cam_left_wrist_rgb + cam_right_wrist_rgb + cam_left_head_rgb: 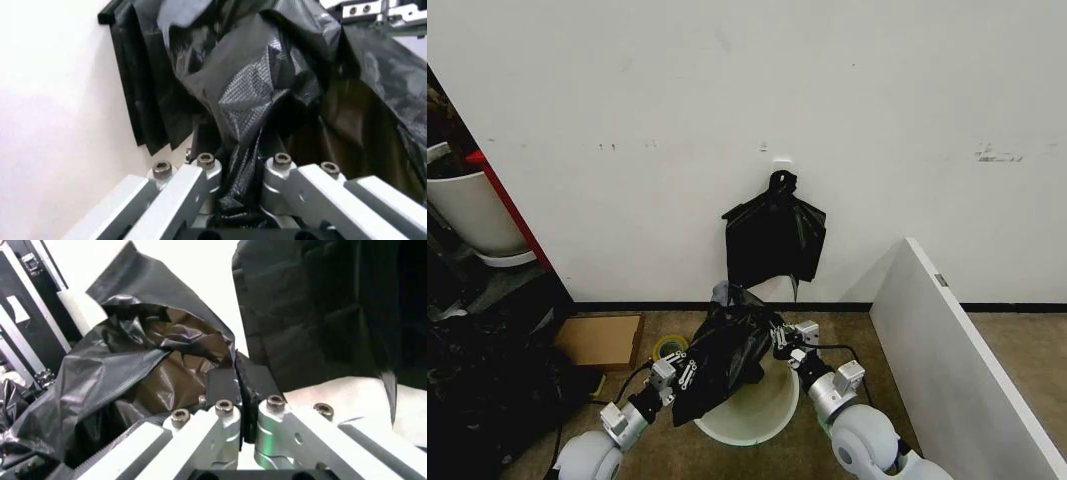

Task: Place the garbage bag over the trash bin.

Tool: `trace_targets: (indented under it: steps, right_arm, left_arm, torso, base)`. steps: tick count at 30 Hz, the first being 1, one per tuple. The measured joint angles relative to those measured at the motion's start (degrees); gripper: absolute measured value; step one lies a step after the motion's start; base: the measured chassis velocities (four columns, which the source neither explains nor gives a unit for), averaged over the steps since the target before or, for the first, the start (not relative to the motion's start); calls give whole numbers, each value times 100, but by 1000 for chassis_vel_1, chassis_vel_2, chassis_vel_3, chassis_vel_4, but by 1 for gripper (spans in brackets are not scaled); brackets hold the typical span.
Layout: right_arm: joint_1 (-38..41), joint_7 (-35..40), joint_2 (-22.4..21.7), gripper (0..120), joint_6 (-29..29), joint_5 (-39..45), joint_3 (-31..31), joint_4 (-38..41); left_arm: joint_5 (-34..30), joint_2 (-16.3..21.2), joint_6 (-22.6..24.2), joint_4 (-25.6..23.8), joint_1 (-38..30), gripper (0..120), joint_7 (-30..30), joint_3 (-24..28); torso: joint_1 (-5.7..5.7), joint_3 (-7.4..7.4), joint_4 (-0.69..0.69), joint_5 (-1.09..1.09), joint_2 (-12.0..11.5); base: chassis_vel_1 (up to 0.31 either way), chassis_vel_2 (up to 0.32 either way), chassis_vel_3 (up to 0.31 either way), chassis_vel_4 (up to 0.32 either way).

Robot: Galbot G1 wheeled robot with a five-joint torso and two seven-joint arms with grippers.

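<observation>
The glossy black garbage bag (725, 352) hangs crumpled over the cream-white trash bin (757, 412), covering its left and rear part. My left gripper (677, 370) is shut on the bag's left edge; in the left wrist view the garbage bag (247, 125) runs pinched between the fingers (200, 167). My right gripper (785, 340) is shut on the bag's right edge, above the bin's far rim. In the right wrist view a thin fold of the garbage bag (133, 375) is clamped between the closed pads (223, 385), with the white wall behind.
A knotted bunch of black bags (774, 240) hangs on the wall just behind the bin. A white panel (957, 360) stands to the right. A cardboard box (599, 340) and a yellow tape roll (668, 347) lie left. A white pot (467, 210) sits far left.
</observation>
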Motion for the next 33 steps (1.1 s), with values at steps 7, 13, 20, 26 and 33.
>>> trace_targets:
  steps: [7, 13, 20, 26, 33]
  right_arm:
    - [-15, -44, -12, 0, 2, -23, 76, -72]
    - [-14, -74, 2, 0, -25, 136, 160, -215]
    - [-16, -137, 41, 0, -14, 165, 196, -325]
    - [-44, -455, 79, 0, 215, 115, 186, -435]
    - [-22, -922, 118, 0, 532, 5, 189, -725]
  left_arm:
    - [-239, -7, -256, 186, -111, 5, 320, -54]
    - [-645, 3, -424, 351, -210, 5, 841, -110]
    - [-684, 5, -490, 501, -352, 5, 699, -132]
    - [-552, -68, -492, 615, -511, 5, 74, -103]
    - [-735, -78, -355, 603, -635, 5, 2, -98]
  torso:
    - [0, 0, 0, 0, 0]
    - [0, 0, 0, -1, 0]
    - [0, 0, 0, -1, 0]
    - [0, 0, 0, -1, 0]
    - [0, 0, -1, -1, 0]
  base:
    - [0, 0, 0, 0]
    - [0, 0, 0, 0]
    - [0, 0, 0, 0]
    - [0, 0, 0, 0]
    - [0, 0, 0, 0]
